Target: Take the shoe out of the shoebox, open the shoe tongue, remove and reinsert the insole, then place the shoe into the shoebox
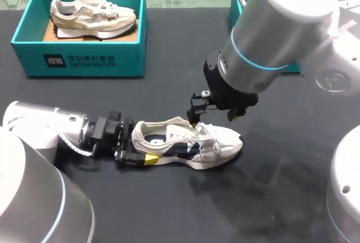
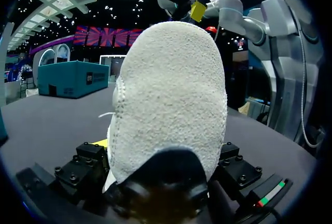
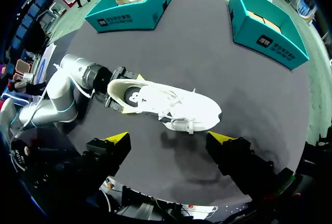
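The white sneaker (image 1: pixel 188 142) lies on its sole on the black table (image 1: pixel 169 209), long axis crosswise and toe to my right, its heel clamped in the left gripper (image 1: pixel 138 143), with the right gripper (image 1: pixel 214 118) spread apart high above its laces, and well behind it stand the left shoebox (image 1: pixel 79 63), which holds a second sneaker (image 1: pixel 93 15), and the right shoebox (image 1: pixel 236 9).

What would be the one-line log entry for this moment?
shoe: lying on table | left gripper: shut on shoe at its heel | right gripper: open, above shoe

Silver-grey tubular arms (image 1: pixel 281 23) with cyan ring lights, black screw-studded wrist blocks (image 1: pixel 106 132), yellow-tipped jaws.
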`<state>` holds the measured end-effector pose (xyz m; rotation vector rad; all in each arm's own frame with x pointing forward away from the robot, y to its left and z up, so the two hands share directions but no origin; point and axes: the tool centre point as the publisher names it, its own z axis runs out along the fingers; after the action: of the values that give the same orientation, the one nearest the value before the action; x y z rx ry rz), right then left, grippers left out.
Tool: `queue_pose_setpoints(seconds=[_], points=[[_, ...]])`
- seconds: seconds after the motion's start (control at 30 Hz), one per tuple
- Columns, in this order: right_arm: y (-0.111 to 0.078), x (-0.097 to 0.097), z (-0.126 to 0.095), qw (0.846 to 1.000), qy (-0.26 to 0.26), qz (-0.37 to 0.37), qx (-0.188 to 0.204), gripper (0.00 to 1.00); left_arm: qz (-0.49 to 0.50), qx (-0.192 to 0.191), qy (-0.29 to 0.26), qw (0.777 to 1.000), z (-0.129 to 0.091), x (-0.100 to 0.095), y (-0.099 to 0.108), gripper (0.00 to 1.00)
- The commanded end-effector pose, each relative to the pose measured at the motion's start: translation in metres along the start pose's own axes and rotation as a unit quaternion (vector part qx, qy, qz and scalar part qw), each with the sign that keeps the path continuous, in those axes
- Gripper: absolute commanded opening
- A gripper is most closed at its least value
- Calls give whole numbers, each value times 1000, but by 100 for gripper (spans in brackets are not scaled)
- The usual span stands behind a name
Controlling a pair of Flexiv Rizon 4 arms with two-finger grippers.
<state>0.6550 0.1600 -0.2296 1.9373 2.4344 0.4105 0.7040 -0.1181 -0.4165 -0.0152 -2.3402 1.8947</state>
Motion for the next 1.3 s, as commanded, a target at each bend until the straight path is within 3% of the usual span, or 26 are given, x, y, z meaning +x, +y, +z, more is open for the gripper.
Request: queue_pose_setpoints(seconds=[0.03, 0.3, 0.43, 0.8, 1.2, 1.3], points=[[22, 21, 16, 992, -107, 35, 61, 100, 0, 0, -1, 1000, 0, 2, 1, 0], [22, 21, 16, 992, -107, 35, 61, 100, 0, 0, -1, 1000, 0, 2, 1, 0], [28, 43, 32, 985, -154, 58, 59, 100, 0, 0, -1, 1000, 0, 2, 1, 0], [29, 65, 51, 963, -241, 114, 47, 100, 0, 0, -1, 1000, 0, 2, 1, 0], [27, 66, 54, 962, -243, 115, 50, 100, 0, 0, -1, 1000, 0, 2, 1, 0], [30, 68, 67, 951, -276, 121, 62, 100, 0, 0, -1, 1000, 0, 2, 1, 0]])
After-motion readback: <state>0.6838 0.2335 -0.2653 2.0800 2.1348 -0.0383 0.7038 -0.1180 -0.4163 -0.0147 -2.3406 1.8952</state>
